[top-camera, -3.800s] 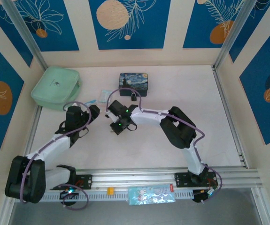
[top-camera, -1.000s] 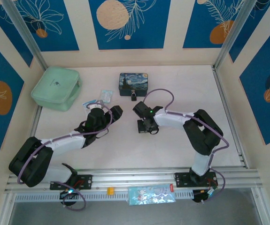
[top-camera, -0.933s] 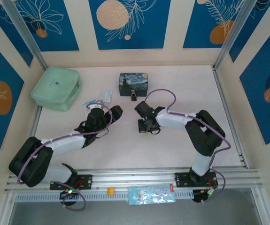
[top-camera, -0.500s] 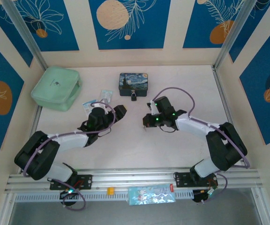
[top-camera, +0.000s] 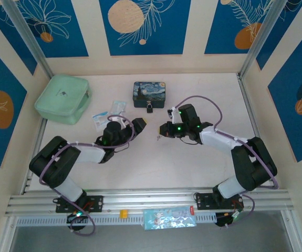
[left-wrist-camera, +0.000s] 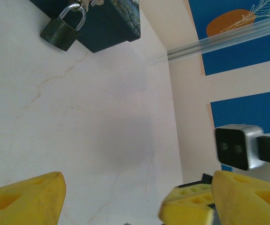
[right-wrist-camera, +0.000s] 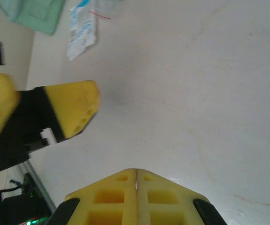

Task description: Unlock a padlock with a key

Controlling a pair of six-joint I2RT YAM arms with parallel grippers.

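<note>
Overhead & wrist views of two robot arms on a pale worktop (top-camera: 203, 163). Small dark padlock (left-wrist-camera: 59, 33) is hanging on the front of a blue tin (left-wrist-camera: 109, 21), near the middle of the worktop's far edge; its shackle is looking closed, threaded thru the tin's clasp. L gripper (left-wrist-camera: 138, 182) is hovering nearer the worktop's centre, jaws gaping wide w/ nothing between them, aiming toward the padlock. R gripper (right-wrist-camera: 135, 180) is facing it tip to tip, near but apart, fingers pressing flat together. The key is too small to make out, so can't tell if R gripper is pinching it. Progress, as a judgement: early. Both grippers are sitting short of the padlock; nothing is touching it. Left to do: bringing key to keyhole, inserting, turning, freeing the shackle
</note>
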